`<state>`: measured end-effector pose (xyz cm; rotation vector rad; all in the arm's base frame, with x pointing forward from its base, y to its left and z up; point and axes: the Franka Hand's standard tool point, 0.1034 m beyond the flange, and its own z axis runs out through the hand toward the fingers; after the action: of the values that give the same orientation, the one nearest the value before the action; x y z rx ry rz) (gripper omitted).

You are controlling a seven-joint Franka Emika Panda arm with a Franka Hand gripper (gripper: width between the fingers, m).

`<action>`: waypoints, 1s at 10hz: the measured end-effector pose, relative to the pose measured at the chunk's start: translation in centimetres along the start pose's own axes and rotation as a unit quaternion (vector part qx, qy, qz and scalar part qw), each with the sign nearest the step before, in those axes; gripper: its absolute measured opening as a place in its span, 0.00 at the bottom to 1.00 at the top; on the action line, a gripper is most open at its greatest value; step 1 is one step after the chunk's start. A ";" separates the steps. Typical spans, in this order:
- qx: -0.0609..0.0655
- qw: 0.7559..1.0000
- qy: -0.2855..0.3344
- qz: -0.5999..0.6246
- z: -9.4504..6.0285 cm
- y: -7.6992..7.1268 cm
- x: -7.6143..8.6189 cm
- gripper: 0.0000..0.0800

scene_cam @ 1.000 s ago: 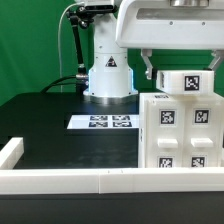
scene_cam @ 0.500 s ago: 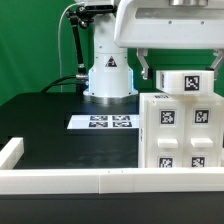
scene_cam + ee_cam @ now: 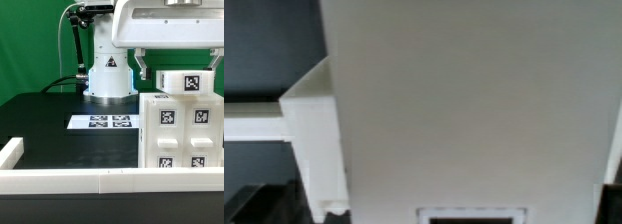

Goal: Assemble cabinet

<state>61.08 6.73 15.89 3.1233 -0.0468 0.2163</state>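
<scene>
While hand [image 3: 180, 70] hangs fingers apart above cabinet [image 3: 178, 135] | faces bear black-and-white square tags [image 3: 192, 83]

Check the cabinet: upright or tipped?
Upright: the cabinet stands flat on the table, its side edges vertical and its top level in the exterior view.

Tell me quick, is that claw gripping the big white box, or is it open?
Claw: open, fingers spread on either side of the top of the white box, apparently gripping nothing.
</scene>
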 end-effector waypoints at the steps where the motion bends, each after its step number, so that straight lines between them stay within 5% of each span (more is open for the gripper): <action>1: 0.000 1.000 -0.005 0.001 -0.1 -0.1 0.2 1.00; 2: -0.001 1.000 -0.012 0.002 -0.3 -0.2 0.3 1.00; 4: -0.001 1.000 -0.012 0.002 -0.4 -0.3 0.6 0.69; 10: -0.001 0.999 -0.011 0.040 -0.4 -0.3 0.6 0.69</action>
<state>61.62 7.00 16.38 3.1251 -0.1714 0.1810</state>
